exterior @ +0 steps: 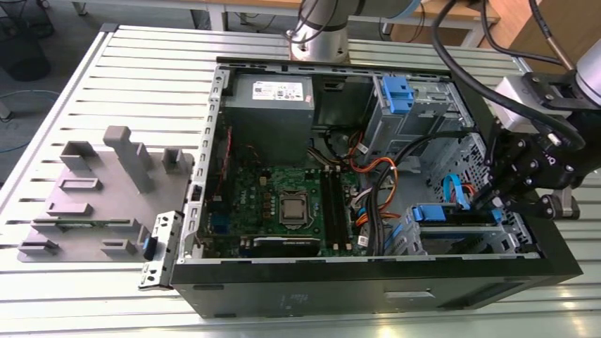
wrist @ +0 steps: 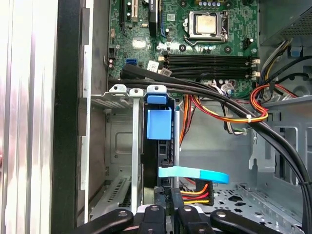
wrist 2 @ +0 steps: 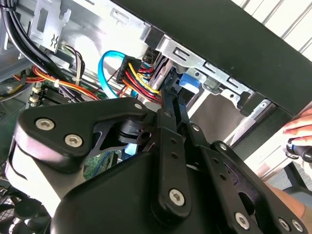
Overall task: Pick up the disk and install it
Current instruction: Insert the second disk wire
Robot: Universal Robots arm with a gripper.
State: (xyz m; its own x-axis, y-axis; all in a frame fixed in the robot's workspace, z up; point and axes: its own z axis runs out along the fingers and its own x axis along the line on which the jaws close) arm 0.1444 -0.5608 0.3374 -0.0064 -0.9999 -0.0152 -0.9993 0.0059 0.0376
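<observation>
Blue-railed disk (wrist: 157, 146), black pincer (wrist: 168, 214), green motherboard (exterior: 281, 204), light-blue cable (wrist: 192, 174).

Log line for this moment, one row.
gripper: low in drive cage | disk: upright in cage slot | fingers: state unclear | person's hand: outside case

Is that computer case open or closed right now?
Open. The computer case lies on its side with no side panel over it, so the green motherboard, the cables and the grey power supply are in plain sight.
</observation>
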